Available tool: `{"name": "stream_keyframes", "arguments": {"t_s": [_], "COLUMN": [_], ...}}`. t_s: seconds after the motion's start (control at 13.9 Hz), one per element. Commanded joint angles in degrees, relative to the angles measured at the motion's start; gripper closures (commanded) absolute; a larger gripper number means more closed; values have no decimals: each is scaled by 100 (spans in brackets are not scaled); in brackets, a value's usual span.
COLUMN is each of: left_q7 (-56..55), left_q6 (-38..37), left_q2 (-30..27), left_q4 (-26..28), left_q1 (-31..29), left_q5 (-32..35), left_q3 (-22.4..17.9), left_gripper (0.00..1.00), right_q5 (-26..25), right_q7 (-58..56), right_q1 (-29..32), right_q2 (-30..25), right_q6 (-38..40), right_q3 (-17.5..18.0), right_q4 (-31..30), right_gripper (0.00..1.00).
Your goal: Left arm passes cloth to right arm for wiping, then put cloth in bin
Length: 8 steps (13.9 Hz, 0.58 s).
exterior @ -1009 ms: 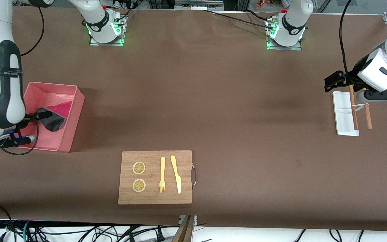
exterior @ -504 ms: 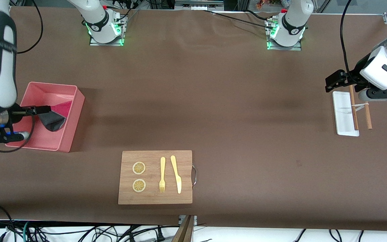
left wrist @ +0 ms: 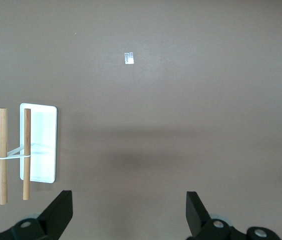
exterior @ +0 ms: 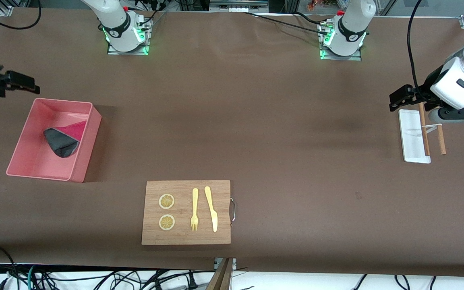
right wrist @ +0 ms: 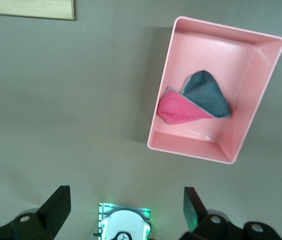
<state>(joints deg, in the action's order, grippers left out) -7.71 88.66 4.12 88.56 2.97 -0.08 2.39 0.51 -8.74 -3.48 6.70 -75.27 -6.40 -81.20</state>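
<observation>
We find the cloth (exterior: 63,139) lying crumpled inside the pink bin (exterior: 88,139), grey face mostly up with a pink-red fold showing toward the robot bases. The bin stands on the bench (exterior: 256,121) at the right arm's end. The cloth touches no gripper.

We note the right gripper (exterior: 12,81) up in the air over the bench just beside the bin's edge nearest the bases; its fingers (right wrist: 56,206) are spread and hold nothing, as the right wrist view confirms.

The left gripper (exterior: 402,96) hangs over the end of a small white tray (exterior: 411,139) at the left arm's end of the bench, its fingers (left wrist: 61,212) released and empty. Two wooden sticks (exterior: 432,129) bound with a band lie along one side of that tray.

A wooden board (exterior: 186,212) lies nearer the front camera, carrying two lemon slices (exterior: 166,211), a fork (exterior: 194,209) and a knife (exterior: 211,208).
</observation>
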Motion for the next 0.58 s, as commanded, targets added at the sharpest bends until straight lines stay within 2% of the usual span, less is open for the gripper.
{"name": "stream_keyframes", "arguments": {"t_s": [0.0,0.22,0.5], "left_q7": [24,24,24], "left_q6": [-95,-95,-95], "left_q2": [71,71,71], "left_q4": [-172,-172,-172], "left_q1": [10,10,10], "left_q5": [-71,-80,-97], "left_q3": [-2,-2,-2], "left_gripper": [0,0,0], "right_q5": [-235,-332,-235], "right_q7": [39,91,213], "right_q1": [163,216,365], "right_q2": [-204,-783,-872], "right_q6": [-155,-391,-489], "right_q3": [323,490,534], "right_q4": [-466,-467,-607], "right_gripper": [0,0,0]}}
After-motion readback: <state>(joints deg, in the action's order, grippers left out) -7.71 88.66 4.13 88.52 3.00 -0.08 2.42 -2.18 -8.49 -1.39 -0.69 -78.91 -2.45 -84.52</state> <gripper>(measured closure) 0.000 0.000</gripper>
